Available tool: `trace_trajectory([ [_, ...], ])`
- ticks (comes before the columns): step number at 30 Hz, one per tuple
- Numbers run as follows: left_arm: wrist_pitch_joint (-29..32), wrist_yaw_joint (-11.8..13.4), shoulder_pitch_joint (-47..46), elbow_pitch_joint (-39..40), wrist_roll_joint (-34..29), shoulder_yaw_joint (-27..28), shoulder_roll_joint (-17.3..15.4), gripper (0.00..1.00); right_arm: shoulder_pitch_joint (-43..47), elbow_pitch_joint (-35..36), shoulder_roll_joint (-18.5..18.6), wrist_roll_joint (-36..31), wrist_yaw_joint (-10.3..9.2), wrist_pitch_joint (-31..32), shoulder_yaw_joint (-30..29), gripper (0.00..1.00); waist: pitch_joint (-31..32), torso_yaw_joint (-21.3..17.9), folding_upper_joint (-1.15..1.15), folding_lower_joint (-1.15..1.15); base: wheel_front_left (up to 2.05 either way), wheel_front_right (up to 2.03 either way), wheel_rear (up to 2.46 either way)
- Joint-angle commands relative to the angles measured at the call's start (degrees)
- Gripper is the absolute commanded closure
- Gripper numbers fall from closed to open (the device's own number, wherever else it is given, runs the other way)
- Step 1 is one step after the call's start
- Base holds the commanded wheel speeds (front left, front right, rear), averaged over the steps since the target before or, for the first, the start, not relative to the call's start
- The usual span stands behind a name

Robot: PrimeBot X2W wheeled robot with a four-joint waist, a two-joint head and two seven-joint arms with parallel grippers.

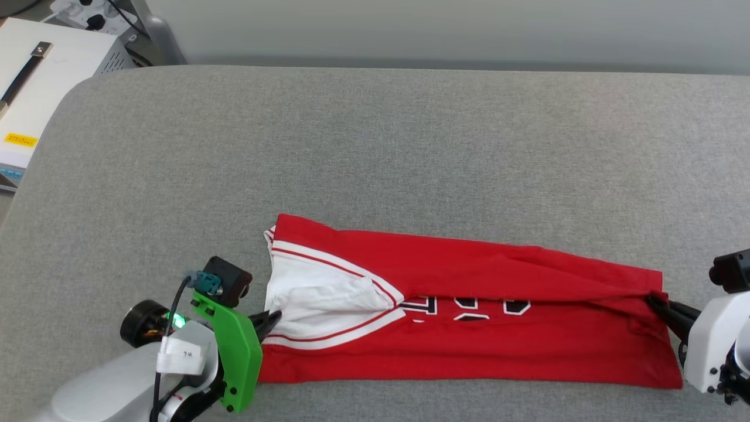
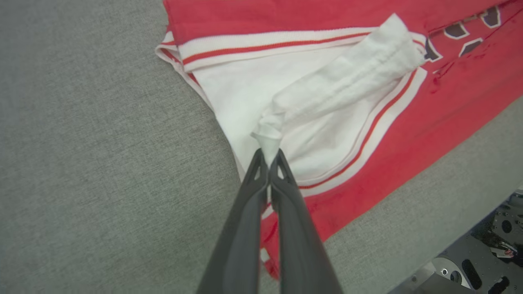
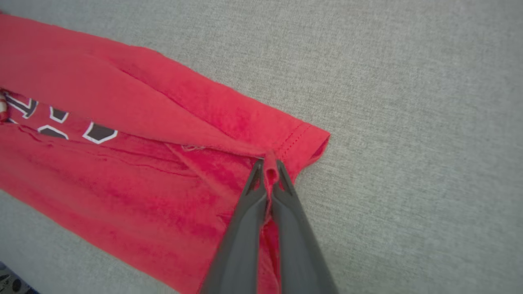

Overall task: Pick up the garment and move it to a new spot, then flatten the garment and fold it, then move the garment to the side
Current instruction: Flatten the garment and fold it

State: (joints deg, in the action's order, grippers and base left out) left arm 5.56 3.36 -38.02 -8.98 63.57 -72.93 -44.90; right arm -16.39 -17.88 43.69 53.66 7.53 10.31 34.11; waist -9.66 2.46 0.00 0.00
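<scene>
The garment (image 1: 469, 316) lies as a long red band across the near part of the grey surface, white sleeve (image 1: 328, 299) at its left end, navy lettering partly folded under. My left gripper (image 1: 274, 319) is shut on a pinch of white sleeve cloth (image 2: 267, 141) at the left end. My right gripper (image 1: 655, 303) is shut on a pinch of the red hem (image 3: 271, 173) at the right end. In the left wrist view the left gripper (image 2: 269, 157) lifts the sleeve into a ridge. In the right wrist view the right gripper (image 3: 270, 167) grips the fold near the hem corner.
The grey padded surface (image 1: 375, 146) stretches far behind the garment. A white box with a black strap (image 1: 41, 76) stands off its back left corner. The surface's near edge (image 2: 470, 228) runs close below the garment, with part of the robot's base beyond it.
</scene>
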Motion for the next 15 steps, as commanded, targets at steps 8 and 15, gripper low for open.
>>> trace_trajectory([
  [8,-1.3,-0.2,3.1,-3.7,1.8,0.0,2.3,1.0,4.2,-1.0,-1.8,-0.1,-0.04,0.8,-0.7,1.0,-1.3,-0.2,0.0,0.0,0.0,0.0,0.0],
  [15,-4.9,1.0,3.8,-7.2,0.3,0.7,4.5,0.0,4.2,-1.5,-3.9,0.2,-0.04,0.6,-2.3,0.0,0.0,-0.4,0.0,0.0,0.0,0.0,0.0],
])
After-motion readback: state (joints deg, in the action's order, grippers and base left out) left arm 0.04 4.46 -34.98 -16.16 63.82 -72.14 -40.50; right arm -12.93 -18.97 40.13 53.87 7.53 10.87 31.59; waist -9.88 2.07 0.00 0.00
